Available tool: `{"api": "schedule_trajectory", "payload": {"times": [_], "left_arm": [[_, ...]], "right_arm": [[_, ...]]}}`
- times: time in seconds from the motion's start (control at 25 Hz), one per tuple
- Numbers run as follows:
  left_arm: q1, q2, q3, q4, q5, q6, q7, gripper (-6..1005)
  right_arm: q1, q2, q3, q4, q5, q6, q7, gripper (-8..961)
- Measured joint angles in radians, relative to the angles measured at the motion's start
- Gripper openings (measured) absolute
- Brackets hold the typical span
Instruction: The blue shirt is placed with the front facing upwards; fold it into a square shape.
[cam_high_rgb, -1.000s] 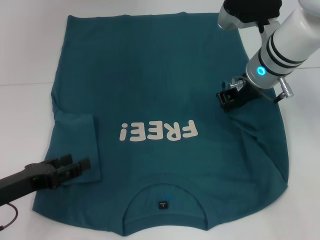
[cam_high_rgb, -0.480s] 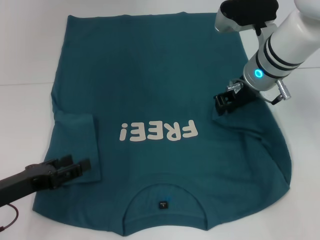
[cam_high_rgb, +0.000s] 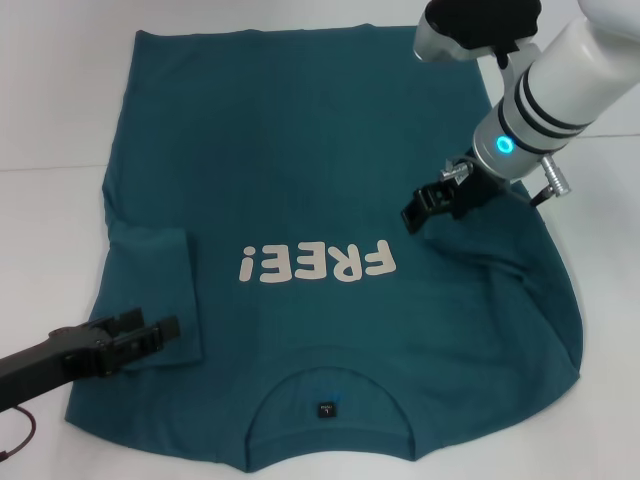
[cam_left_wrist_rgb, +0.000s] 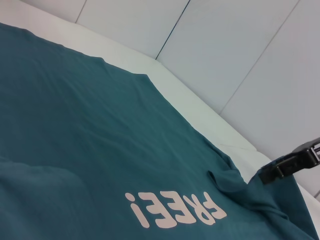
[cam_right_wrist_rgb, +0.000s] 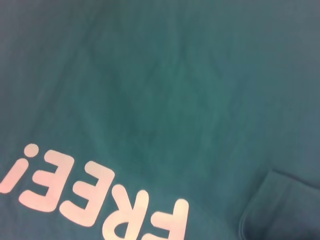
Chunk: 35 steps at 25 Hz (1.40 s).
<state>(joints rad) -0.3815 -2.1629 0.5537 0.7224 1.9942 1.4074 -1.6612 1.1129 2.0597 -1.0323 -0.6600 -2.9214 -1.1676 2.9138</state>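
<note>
White table (cam_high_rgb: 40, 120) fills the head view, and the big dark teal-blue cotton T-shirt (cam_high_rgb: 300, 150) lies spread across most of it, front side up. Its white "FREE!" letters (cam_high_rgb: 316, 262) sit in the middle of the frame and read upside down from this side. Its round collar, with a small dark tag (cam_high_rgb: 325, 408) inside, is at the bottom middle of the frame. At the lower left, one short sleeve is folded in over the body of the shirt. The black left claw (cam_high_rgb: 160, 332) is at the lower left, right at the bottom edge of that folded sleeve, with its two fingers a little apart and nothing between them. The right claw (cam_high_rgb: 425, 208) is at the upper right, at the end of a white arm with a glowing blue ring. It is opening at the other edge of the shirt, and the cloth rises up to it in a ridge, with folds running down toward the lower right. A thin red wire (cam_high_rgb: 22, 438) lies at the bottom left corner.
</note>
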Motion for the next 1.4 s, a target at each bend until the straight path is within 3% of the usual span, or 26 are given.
{"api": "schedule_trajectory", "payload": {"times": [0.28,0.36,0.84,1.0,1.2,1.4], "left_arm": [[0.001,0.001,0.0,0.002,0.0,0.0,-0.005,750],[0.001,0.001,0.0,0.002,0.0,0.0,-0.005,750],[-0.005,0.002,0.0,0.001,0.0,0.001,-0.008,750],[-0.006,0.002,0.0,0.0,0.0,0.004,-0.008,750],[-0.005,0.002,0.0,0.0,0.0,0.007,-0.008,750],[-0.005,0.002,0.0,0.0,0.0,0.008,-0.008,750]], "right_arm": [[-0.079,-0.003,0.012,-0.17,0.038,-0.079,-0.047,667],[-0.113,-0.015,0.019,-0.203,0.09,-0.104,-0.062,699],[-0.263,-0.164,0.153,-0.222,0.375,-0.243,-0.139,687],[-0.281,-0.194,0.153,-0.223,0.366,-0.248,-0.158,686],[-0.294,-0.203,0.154,-0.223,0.329,-0.213,-0.177,685],[-0.296,-0.171,0.145,-0.21,0.3,-0.142,-0.188,684]]}}
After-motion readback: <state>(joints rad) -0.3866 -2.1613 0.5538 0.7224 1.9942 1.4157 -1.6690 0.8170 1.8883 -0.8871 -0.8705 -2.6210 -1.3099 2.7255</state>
